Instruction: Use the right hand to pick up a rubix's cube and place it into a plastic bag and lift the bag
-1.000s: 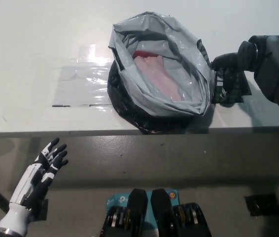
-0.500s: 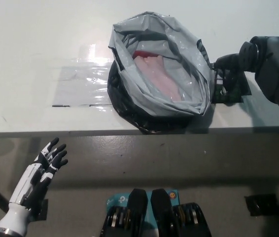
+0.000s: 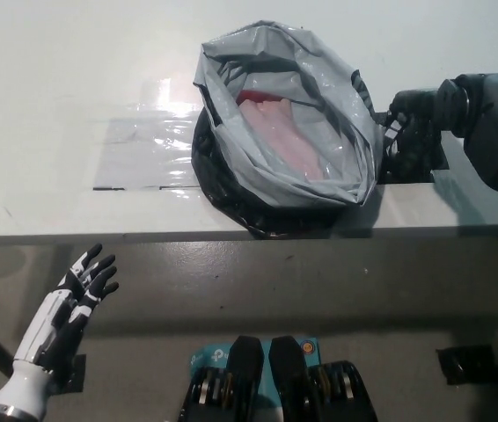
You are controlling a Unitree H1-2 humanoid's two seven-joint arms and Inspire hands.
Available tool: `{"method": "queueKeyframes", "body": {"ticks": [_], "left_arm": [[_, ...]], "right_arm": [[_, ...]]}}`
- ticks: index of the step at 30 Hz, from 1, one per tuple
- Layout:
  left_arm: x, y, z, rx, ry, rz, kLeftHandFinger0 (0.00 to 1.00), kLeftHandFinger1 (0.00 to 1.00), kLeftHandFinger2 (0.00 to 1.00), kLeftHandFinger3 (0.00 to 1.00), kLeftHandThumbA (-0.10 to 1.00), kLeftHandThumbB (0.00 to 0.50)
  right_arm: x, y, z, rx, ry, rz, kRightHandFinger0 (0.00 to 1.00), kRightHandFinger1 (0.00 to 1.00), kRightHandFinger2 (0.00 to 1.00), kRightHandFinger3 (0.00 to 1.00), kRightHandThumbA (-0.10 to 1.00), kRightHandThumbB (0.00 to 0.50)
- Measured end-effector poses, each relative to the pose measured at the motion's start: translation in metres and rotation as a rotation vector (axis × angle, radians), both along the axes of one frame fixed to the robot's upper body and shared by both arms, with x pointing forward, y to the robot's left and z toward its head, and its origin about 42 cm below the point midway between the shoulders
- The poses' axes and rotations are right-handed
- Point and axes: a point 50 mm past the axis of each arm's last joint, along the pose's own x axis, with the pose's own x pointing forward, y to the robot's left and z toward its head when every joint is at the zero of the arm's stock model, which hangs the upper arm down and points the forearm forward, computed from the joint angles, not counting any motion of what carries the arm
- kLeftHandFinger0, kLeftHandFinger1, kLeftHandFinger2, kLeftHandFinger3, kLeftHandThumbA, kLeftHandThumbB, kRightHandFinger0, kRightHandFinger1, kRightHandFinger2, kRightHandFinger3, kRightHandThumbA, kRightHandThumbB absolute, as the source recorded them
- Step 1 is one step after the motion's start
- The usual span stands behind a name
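Showing its contents, plastic bag point(image 3: 289, 132) — right robot hand point(image 3: 410, 132) beside it, grip unclear, left robot hand point(image 3: 73, 303) released.

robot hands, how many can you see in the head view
2. The white left hand is at lower left, below the table edge, fingers apart, holding nothing. The black right hand is at the right edge of the plastic bag on the table.

The plastic bag point(image 3: 289, 132) mouth gapes open, interior seemingly mostly unobstructed.

White table point(image 3: 55, 53); clear plastic sheet point(image 3: 143, 154) flat on it; grey floor point(image 3: 231, 281) below.
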Motion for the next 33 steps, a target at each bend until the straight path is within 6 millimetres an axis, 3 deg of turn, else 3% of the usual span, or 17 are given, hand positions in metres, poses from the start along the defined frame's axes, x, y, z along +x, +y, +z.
{"method": "queueKeyframes", "body": {"ticks": [1, 2, 3, 4, 5, 6, 7, 8, 9, 10, 12, 16, 19, 21, 27, 30, 33], "left_arm": [[0.0, 0.0, 0.0, 0.0, -0.001, 0.001, 1.0, 1.0, 1.0, 1.0, 0.72, 0.225], [0.0, 0.0, 0.0, 0.0, -0.001, 0.001, 1.0, 1.0, 1.0, 1.0, 0.72, 0.217], [0.0, 0.001, 0.0, 0.0, -0.001, 0.003, 1.0, 1.0, 1.0, 1.0, 0.72, 0.215], [0.0, 0.001, 0.0, 0.0, -0.001, 0.004, 1.0, 1.0, 1.0, 1.0, 0.72, 0.213], [0.0, 0.001, 0.0, 0.0, -0.002, 0.005, 1.0, 1.0, 1.0, 1.0, 0.72, 0.211], [0.0, 0.001, 0.0, -0.001, -0.002, 0.005, 1.0, 1.0, 1.0, 1.0, 0.72, 0.203], [0.0, 0.002, 0.001, -0.001, -0.002, 0.007, 1.0, 1.0, 1.0, 1.0, 0.72, 0.203], [0.0, 0.002, 0.001, -0.001, -0.002, 0.008, 1.0, 1.0, 1.0, 1.0, 0.72, 0.201], [0.0, 0.002, 0.001, -0.001, -0.002, 0.009, 1.0, 1.0, 1.0, 1.0, 0.72, 0.201], [0.0, 0.002, 0.001, -0.002, -0.003, 0.01, 1.0, 1.0, 1.0, 1.0, 0.72, 0.19], [0.0, 0.003, 0.001, -0.002, -0.003, 0.012, 1.0, 1.0, 1.0, 1.0, 0.72, 0.177], [0.0, 0.004, 0.001, -0.003, -0.004, 0.017, 1.0, 1.0, 1.0, 1.0, 0.71, 0.183], [-0.001, 0.005, 0.0, -0.005, -0.002, 0.021, 1.0, 1.0, 1.0, 1.0, 0.71, 0.172], [-0.001, 0.005, 0.0, -0.005, -0.002, 0.023, 1.0, 1.0, 1.0, 1.0, 0.72, 0.165], [-0.003, 0.007, -0.001, -0.01, 0.003, 0.029, 1.0, 1.0, 1.0, 1.0, 0.71, 0.157], [-0.004, 0.006, -0.002, -0.014, 0.004, 0.03, 1.0, 1.0, 1.0, 1.0, 0.72, 0.165], [-0.005, 0.006, -0.003, -0.016, 0.006, 0.031, 1.0, 1.0, 1.0, 1.0, 0.71, 0.181]], "right_arm": [[0.0, 0.0, 0.0, 0.001, -0.004, 0.0, 0.23, 0.58, 0.56, 0.38, -0.1, 0.191], [0.0, 0.0, 0.0, 0.002, -0.005, 0.0, 0.24, 0.61, 0.62, 0.4, -0.1, 0.2], [0.0, 0.0, 0.001, 0.009, -0.015, 0.0, 0.33, 0.72, 0.72, 0.4, -0.1, 0.191], [0.001, 0.0, 0.001, 0.018, -0.022, -0.001, 0.39, 0.73, 0.76, 0.48, -0.1, 0.195], [0.001, 0.0, 0.001, 0.025, -0.028, -0.002, 0.29, 0.62, 0.72, 0.55, -0.1, 0.155], [0.001, 0.0, 0.001, 0.032, -0.036, -0.002, 0.19, 0.52, 0.65, 0.53, -0.1, 0.157], [0.001, 0.0, 0.002, 0.047, -0.049, -0.004, 0.19, 0.52, 0.65, 0.53, -0.1, 0.157], [0.001, 0.0, 0.002, 0.058, -0.057, -0.006, 0.05, 0.53, 0.84, 0.66, -0.1, 0.171], [0.002, -0.001, 0.002, 0.091, -0.075, -0.015, 0.05, 0.53, 0.84, 0.66, -0.1, 0.171], [0.002, -0.001, 0.003, 0.105, -0.082, -0.019, 0.01, 0.56, 0.92, 0.73, -0.1, 0.186], [0.003, -0.002, 0.005, 0.164, -0.107, -0.036, 0.06, 0.61, 0.88, 0.8, -0.1, 0.214], [0.004, -0.006, 0.012, 0.296, -0.161, -0.08, 0.16, 0.66, 0.94, 0.87, -0.1, 0.166], [0.006, -0.013, 0.02, 0.502, -0.227, -0.154, 0.16, 0.65, 0.96, 0.89, -0.1, 0.149], [0.007, -0.016, 0.023, 0.556, -0.254, -0.179, 0.12, 0.65, 0.95, 0.91, -0.1, 0.162], [0.009, -0.029, 0.034, 0.729, -0.349, -0.275, 0.15, 0.66, 0.9, 0.86, -0.1, 0.18], [0.009, -0.031, 0.038, 0.769, -0.379, -0.296, 0.1, 0.56, 0.85, 0.77, -0.1, 0.198], [0.01, -0.031, 0.043, 0.804, -0.415, -0.302, 0.0, 0.46, 0.85, 0.76, -0.1, 0.181]]}}
